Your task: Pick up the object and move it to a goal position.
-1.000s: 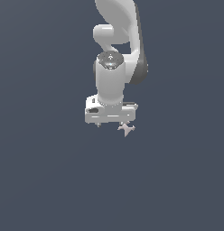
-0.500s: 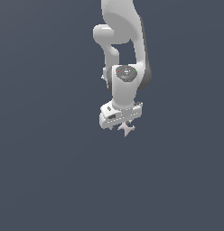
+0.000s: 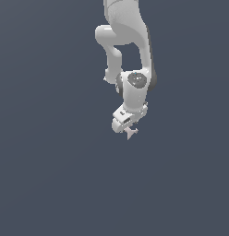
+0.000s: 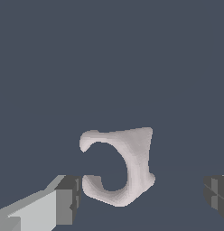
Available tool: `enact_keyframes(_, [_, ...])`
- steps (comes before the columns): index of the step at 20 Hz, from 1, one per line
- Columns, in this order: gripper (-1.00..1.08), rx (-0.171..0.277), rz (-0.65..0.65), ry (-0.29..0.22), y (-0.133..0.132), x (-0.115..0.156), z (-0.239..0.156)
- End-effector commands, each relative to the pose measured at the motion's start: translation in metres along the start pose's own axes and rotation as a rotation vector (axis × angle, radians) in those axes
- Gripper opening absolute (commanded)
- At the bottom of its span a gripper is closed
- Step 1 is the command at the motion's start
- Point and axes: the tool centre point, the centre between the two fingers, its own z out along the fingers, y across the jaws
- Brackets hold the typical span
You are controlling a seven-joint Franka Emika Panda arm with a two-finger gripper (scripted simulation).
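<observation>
A white robot arm [image 3: 125, 55] reaches down from the top of the exterior view over a plain dark grey bench [image 3: 51, 175], its claw [image 3: 127, 129] tilted toward the exterior view's left. The object [image 3: 131, 133], a tiny pale pinkish-white pronged piece, sits at the claw's tip. In the wrist view the object [image 4: 125, 167] lies between the two fingers [image 4: 64, 200], which stand apart; one is close to a prong, the other stays clear.
</observation>
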Motion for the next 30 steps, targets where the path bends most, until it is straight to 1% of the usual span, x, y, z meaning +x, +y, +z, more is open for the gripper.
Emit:
enact_keyframes(1, [1.0, 0.002, -0.034, 0.0, -0.007, -0.001, 0.004])
enact_keyframes(9, [1.0, 0.004, -0.045, -0.001, -0.01, -0.002, 0.009])
enact_keyframes(19, [1.0, 0.004, -0.051, 0.0, -0.011, -0.003, 0.05])
enact_keyframes(24, [1.0, 0.004, -0.051, 0.0, -0.011, -0.003, 0.057])
enact_keyframes(25, [-1.0, 0.004, -0.051, 0.0, -0.011, -0.003, 0.057])
enact_keyframes(30, [-1.0, 0.004, -0.051, 0.0, -0.011, -0.003, 0.057])
